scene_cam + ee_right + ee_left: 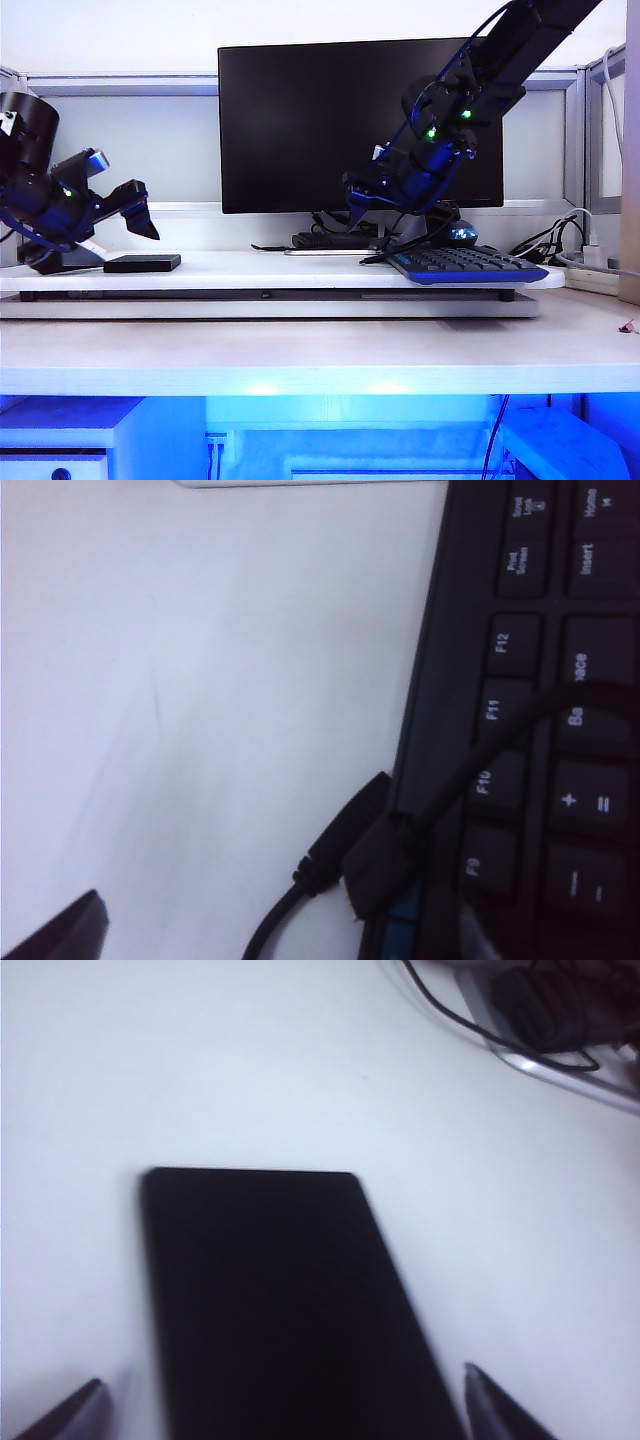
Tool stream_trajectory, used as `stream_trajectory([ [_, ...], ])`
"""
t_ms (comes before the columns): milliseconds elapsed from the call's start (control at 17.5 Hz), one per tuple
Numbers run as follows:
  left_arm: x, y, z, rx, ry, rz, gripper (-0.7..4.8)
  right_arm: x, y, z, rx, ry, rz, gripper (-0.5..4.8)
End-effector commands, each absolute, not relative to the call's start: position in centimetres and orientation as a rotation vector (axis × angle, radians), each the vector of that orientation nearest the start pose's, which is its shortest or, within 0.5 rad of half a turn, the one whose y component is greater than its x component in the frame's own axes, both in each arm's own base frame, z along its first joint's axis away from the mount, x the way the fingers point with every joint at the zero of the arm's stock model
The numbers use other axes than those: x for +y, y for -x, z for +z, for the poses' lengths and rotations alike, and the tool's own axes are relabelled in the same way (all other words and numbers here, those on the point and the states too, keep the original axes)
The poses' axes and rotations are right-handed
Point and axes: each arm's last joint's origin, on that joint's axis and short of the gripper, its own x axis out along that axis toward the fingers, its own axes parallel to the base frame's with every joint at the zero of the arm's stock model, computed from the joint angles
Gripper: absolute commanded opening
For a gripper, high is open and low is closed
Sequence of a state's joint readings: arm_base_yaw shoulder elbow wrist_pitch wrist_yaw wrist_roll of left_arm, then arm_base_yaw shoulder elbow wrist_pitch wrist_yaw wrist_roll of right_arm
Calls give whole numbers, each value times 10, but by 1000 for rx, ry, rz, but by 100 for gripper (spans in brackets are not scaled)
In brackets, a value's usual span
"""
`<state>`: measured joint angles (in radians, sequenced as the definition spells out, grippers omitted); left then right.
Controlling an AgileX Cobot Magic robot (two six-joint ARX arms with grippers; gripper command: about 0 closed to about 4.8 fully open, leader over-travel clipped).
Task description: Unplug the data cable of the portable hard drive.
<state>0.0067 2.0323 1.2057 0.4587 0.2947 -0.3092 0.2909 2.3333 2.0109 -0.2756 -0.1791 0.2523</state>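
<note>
Look at the portable hard drive (142, 263). It lies flat on the white shelf (250, 270), with no cord in it that you can see, so the unplugging looks done. Your left gripper (135, 215) hangs just above the drive with its fingers wide and holding nothing, so the drive stays put. Far from the drive, over by the keyboard (465, 264), your right gripper (365, 205) is wide too and empty. The data cable (330, 860) lies loose there, its plug touching the keyboard's edge, well apart from the drive.
</note>
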Motion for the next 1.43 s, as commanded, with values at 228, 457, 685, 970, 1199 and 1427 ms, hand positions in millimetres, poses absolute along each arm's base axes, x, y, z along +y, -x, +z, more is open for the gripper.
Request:
stream_trajectory([
  [228,0,-434,170,395,78,-229,473,162,-501,252,526,33,284,479],
  [457,1,-432,191,338,-38,-204,473,160,-497,276,433,40,235,479],
  [685,1,-433,225,248,-94,-198,473,159,-492,300,332,142,214,479],
  [970,1,-442,250,282,-89,-207,472,157,-493,305,287,103,292,470],
  [1199,0,-442,250,289,-83,-225,471,158,-502,279,370,-11,479,458],
  [1427,-1,-441,248,320,-77,-251,471,153,-513,291,268,-431,693,409],
])
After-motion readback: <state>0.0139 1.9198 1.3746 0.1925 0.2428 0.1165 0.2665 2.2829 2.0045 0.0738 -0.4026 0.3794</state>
